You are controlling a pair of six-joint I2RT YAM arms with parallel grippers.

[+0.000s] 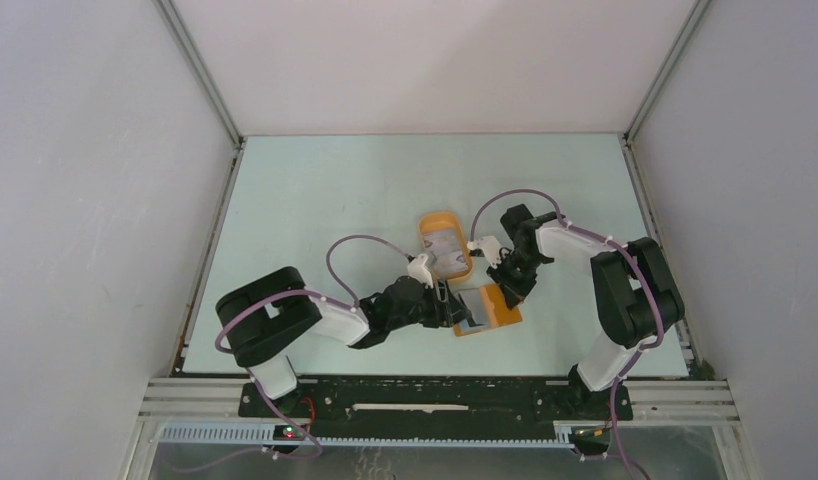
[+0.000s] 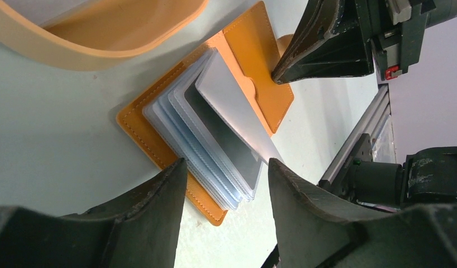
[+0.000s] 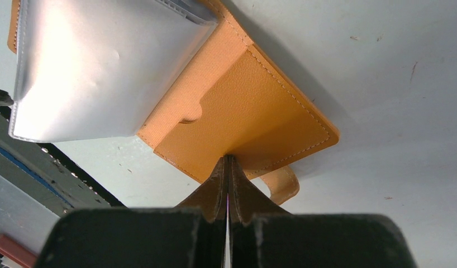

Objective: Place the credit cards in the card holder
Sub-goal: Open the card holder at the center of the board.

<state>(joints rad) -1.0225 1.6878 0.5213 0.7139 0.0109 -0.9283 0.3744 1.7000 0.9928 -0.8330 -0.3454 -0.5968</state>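
Observation:
The orange-tan card holder [image 1: 497,314] lies open on the table, its clear plastic sleeves fanned up [image 2: 181,128]. One clear sleeve stands slanted, lifted from the others. My left gripper [image 2: 226,164] is open and empty, its jaws either side of the sleeves' near edge, one tip touching the raised sleeve. My right gripper [image 3: 226,159] is shut, its tips pressed on the holder's orange flap [image 3: 243,111]; it also shows in the left wrist view [image 2: 282,72]. Pale cards [image 1: 445,243] lie in the oval tray.
The oval orange tray [image 1: 426,222] with a raised rim sits just behind the holder, close to both grippers; its wall shows in the left wrist view [image 2: 75,53]. A small loop strap [image 3: 282,187] sticks out from the holder's edge. The metal frame rail [image 2: 360,134] runs nearby.

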